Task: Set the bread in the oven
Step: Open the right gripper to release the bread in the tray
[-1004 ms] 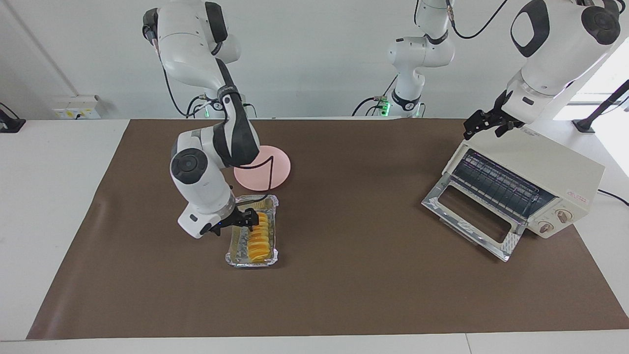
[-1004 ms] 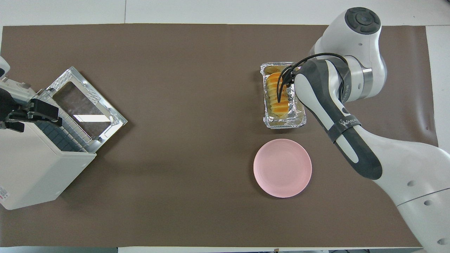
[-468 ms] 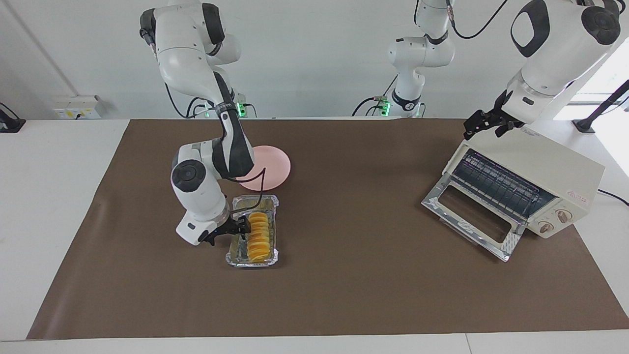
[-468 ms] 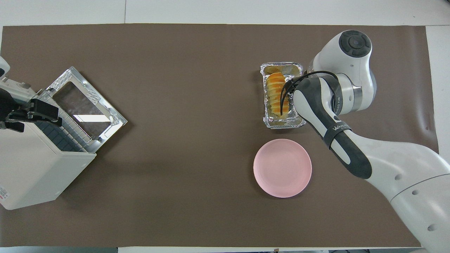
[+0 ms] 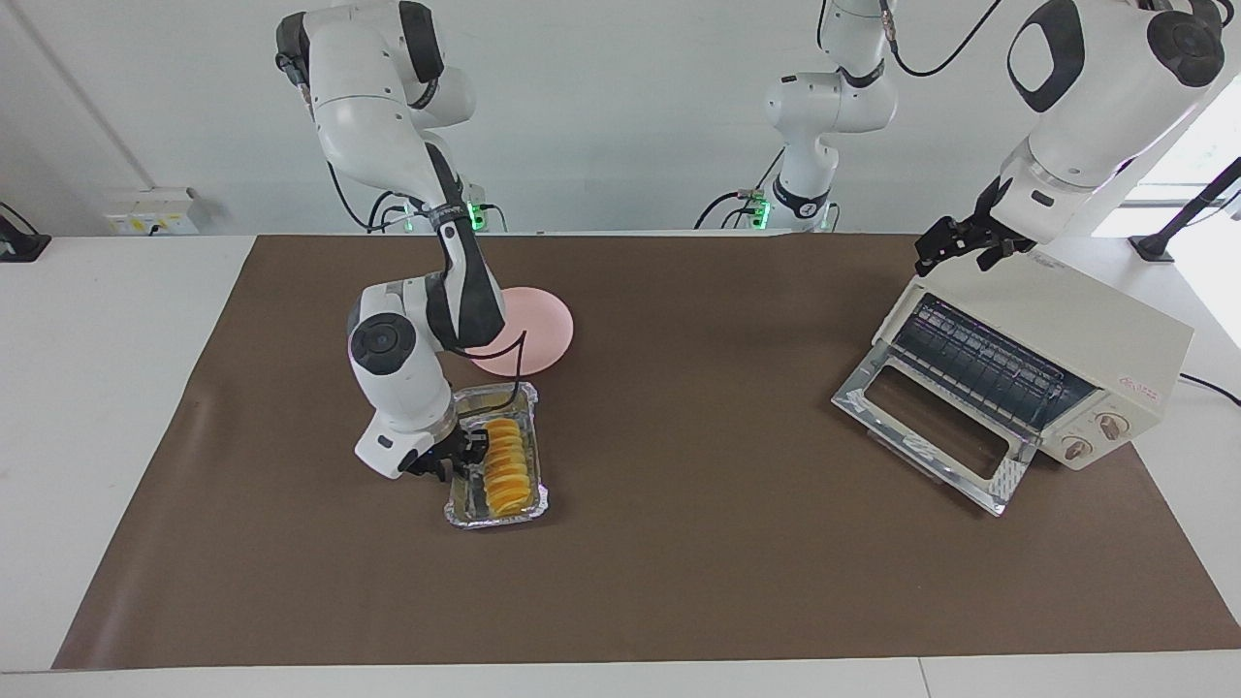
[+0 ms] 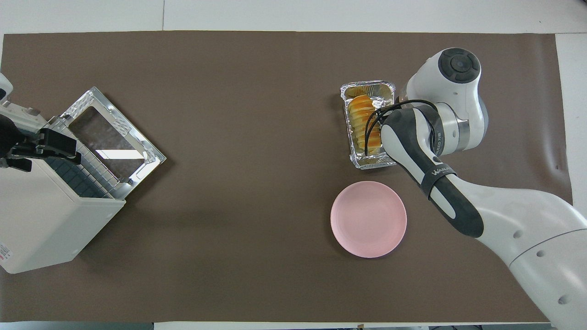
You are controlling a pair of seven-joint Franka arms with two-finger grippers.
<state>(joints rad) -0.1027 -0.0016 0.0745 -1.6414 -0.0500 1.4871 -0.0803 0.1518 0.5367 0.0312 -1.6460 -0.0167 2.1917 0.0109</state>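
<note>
Right gripper (image 5: 469, 456) has dropped lower since a second ago. It has slid off the top of the bread (image 5: 506, 465) to the long rim of the foil tray (image 5: 494, 516) toward the right arm's end. Its fingers were spread before and are now narrow, and they look pinched on that rim. The tray has twisted a little on the surface. The bread is in the tray, farther from the robots than the pink plate (image 5: 545, 339). My read is that the grasp is being made and the carry has not started. Left gripper (image 5: 955, 247) waits unchanged over the oven (image 5: 1066, 320) top, fingers wide. The oven door (image 5: 921, 427) is down and the rack is bare. A brown mat (image 5: 679, 562) covers the white surface. The room has a plain white wall, a socket box (image 5: 155, 211) and a third arm (image 5: 824, 107) idle.
</note>
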